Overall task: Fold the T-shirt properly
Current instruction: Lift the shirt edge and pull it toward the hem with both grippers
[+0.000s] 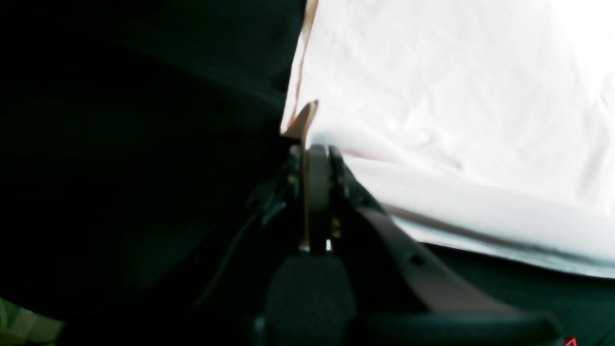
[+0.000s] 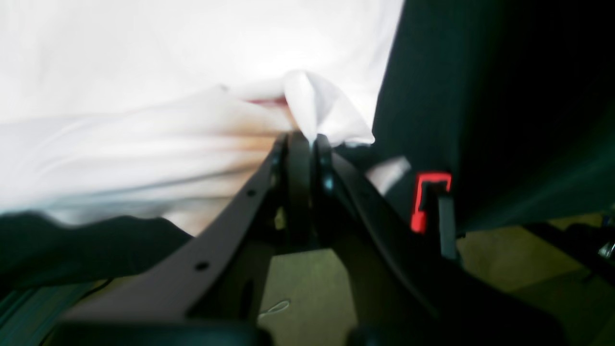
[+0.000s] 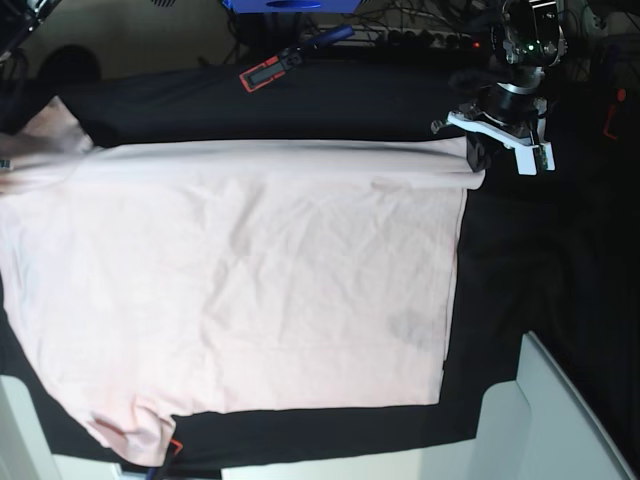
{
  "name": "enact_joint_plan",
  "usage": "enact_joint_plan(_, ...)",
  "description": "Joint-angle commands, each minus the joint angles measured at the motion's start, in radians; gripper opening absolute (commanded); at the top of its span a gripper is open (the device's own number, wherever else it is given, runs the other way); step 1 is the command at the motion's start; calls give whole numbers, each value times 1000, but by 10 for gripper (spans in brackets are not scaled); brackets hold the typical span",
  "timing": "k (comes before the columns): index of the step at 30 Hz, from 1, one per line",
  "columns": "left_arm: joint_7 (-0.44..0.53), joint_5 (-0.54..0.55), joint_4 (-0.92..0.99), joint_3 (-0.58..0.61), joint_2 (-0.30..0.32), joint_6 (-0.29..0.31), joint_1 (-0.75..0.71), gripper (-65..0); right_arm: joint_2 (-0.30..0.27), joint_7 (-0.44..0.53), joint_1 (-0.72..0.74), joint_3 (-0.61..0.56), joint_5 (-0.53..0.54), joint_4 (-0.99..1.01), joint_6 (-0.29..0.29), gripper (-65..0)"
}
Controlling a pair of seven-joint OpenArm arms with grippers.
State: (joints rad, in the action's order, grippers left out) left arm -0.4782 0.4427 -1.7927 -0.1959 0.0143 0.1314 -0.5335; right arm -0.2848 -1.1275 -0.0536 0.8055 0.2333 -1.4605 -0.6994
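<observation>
Taken from the left of the base view to its right, the T-shirt [image 3: 250,290] is seen spread flat over the black table cloth [image 3: 540,270], plain side up, with its long axis running across the picture, a sleeve at the far left and a straight hem edge towards the right. The right gripper [image 2: 307,137] cannot be made out in the base view, only the drawn-up cloth at the far-left edge; in the right wrist view its jaws are seen clenched on a pinched peak of pale cloth at the shirt's edge, with the body of the shirt extending away to that view's left and the dark cloth lying to the right. Further right in the base view, the left gripper [image 3: 478,158] is found at the shirt's upper right corner, where the fabric is drawn to a slight point. In the left wrist view the left gripper is seen closed on that thin lifted edge of cloth, with the shirt lying ahead and to that view's right and bare dark cloth on the other side. Both far corners are therefore judged to be held, one by each arm, so most of the garment lies on the near side of the line between the two grippers. A fold would probably call for that held edge to be carried over the body towards the near edge, both arms kept level.
</observation>
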Motion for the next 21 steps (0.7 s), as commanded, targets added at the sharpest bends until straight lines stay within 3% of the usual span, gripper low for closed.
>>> enact_joint_plan(1, 22, 1, -23, -4, 6, -6, -4, -650, -26, 25, 11, 7, 1, -13, 1, -650)
enact_joint_plan(21, 20, 1, -65, 77, 8, -6, 13, -650, -78, 22, 107, -1, 1, 36, 1, -650)
